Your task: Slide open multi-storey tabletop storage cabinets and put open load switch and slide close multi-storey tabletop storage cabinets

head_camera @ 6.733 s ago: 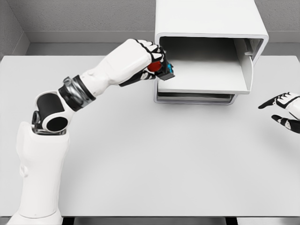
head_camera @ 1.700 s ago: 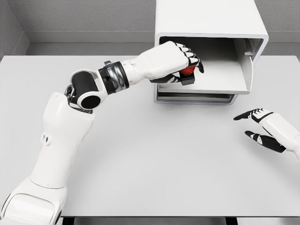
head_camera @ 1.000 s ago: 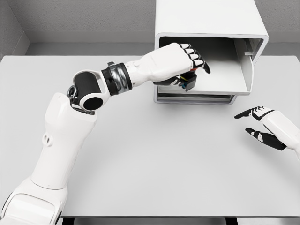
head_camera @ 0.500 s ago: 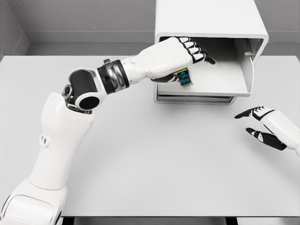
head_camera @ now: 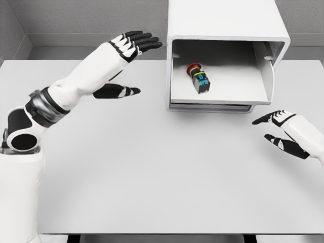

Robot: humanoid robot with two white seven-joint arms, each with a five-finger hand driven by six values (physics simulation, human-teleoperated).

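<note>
The load switch (head_camera: 198,79) now lies on its side on the pulled-out drawer tray (head_camera: 228,91) of the storage cabinet (head_camera: 223,30), its red button toward the back and its dark body with blue fittings toward the front. Half a second ago it was still under the left hand's fingers inside the cabinet mouth; now nothing touches it. The left hand (head_camera: 121,61) has let go and swung well clear to the left of the cabinet, above the bench (head_camera: 152,167), with its fingers stretched out flat and apart and the thumb hanging separately below, holding nothing.

That change means the placing step looks finished: the drawer is open, the switch is inside, and what remains, as I judge it, is to push the tray back in. The tray still juts forward from the cabinet's shell, with a lower tier visible beneath its front lip.

The right hand (head_camera: 283,132) hovers over the bench just right of and below the cabinet's front corner, in nearly the same spot as in the last second, fingers loosely spread with thumb and forefinger apart, gripping nothing. It seems the nearer one for the closing push.

By count: one load switch, one cabinet with one tray drawn out, one bench, two hands, both empty.
</note>
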